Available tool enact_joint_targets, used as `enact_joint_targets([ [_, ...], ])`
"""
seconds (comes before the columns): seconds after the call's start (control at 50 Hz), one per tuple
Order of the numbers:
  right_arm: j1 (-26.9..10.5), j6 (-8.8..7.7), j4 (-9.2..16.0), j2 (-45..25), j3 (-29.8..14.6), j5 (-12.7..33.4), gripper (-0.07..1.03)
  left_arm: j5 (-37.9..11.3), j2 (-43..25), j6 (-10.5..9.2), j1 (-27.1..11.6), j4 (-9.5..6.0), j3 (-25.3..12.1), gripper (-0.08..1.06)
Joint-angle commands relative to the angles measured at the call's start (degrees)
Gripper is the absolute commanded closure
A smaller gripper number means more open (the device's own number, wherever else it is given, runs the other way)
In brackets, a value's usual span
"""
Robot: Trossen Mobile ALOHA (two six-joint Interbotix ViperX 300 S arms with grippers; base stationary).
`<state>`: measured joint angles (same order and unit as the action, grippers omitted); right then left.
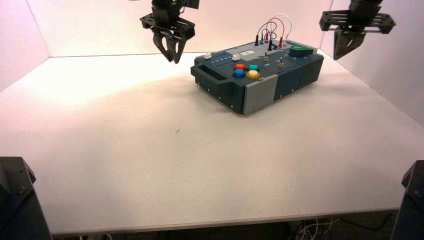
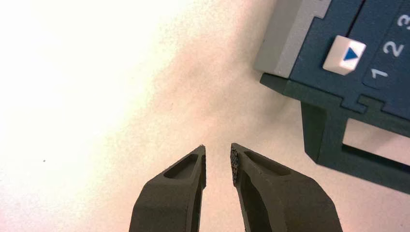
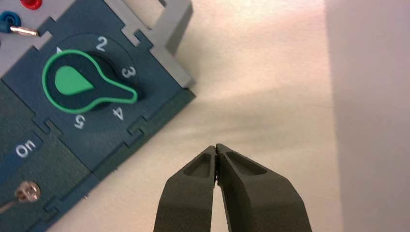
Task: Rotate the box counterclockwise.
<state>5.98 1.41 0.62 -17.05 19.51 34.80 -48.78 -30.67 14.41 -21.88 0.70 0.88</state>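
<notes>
Two grippers flank your box (image 1: 257, 80), far table (image 1: 150, 165) centre, neither touching it. Left gripper (image 2: 218, 157): slightly spread, off slider corner. Right gripper (image 3: 215, 151): pressed together, beside knob (image 3: 82, 84). Risk: you push unevenly, box slides instead of turning; wires (image 1: 272, 25) snag.

high view overlooks box (image 1: 257, 80); wrist views close above its opposite ends

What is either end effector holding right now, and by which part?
Nothing. The left end effector hovers slightly open beside the box; the right end effector is shut on nothing, off its knob corner.
</notes>
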Motion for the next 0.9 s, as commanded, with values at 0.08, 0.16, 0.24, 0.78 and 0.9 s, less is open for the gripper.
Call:
enact_joint_targets([
  [0.08,-0.09,0.0,0.7,-2.37,-4.92,0.62,0.98,0.62,0.62,0.26,0.09,-0.26,-2.55,0.67],
  [0.16,-0.09,0.0,0.79,-4.22,-6.77,1.49,0.98,1.23,0.18,0.26,0.09,-0.26,-2.99,0.67],
  [0.24,-0.09,0.09,0.79,-5.62,-8.17,2.2,0.98,2.46,-0.09,0.26,0.09,-0.26,-3.78,0.68],
  [0.78,-1.76,-0.62,2.02,-11.34,-14.41,5.36,0.98,-1.05,-8.88,0.53,-2.29,-0.53,-19.25,0.68],
  [0.9,-2.55,-0.62,2.11,-11.69,-15.38,5.54,0.98,-4.39,-10.72,0.62,-4.04,-0.7,-22.32,0.68],
])
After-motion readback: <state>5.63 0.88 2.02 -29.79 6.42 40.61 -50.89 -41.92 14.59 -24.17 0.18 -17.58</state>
